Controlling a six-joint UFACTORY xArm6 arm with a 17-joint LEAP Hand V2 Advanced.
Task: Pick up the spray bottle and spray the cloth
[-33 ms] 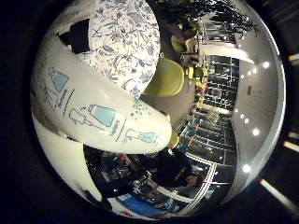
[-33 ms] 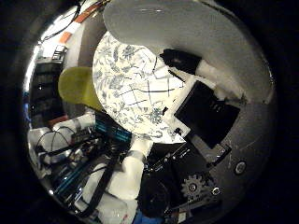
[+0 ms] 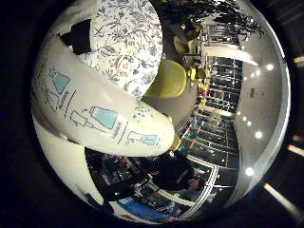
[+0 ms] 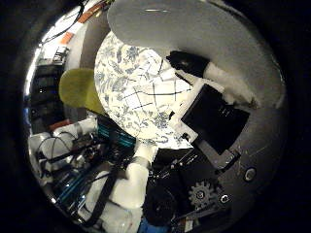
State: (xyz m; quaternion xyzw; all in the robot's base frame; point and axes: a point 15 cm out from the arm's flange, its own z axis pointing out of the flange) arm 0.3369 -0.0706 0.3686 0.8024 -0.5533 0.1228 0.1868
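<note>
A white spray bottle with teal pictograms lies close against my palm and fills much of the right little finger side palm view. Its white body also shows in the right thumb side palm view. My right hand has its black and white fingers curled round the bottle. A round table covered with a white cloth with a dark floral print lies beyond the bottle, well away from the palm. The cloth also shows in the right thumb side palm view. The bottle's nozzle is not visible.
A yellow chair stands beside the table and also shows in the right thumb side palm view. Beyond it is a dim room with shelving and ceiling lights. Part of the white arm shows below the table.
</note>
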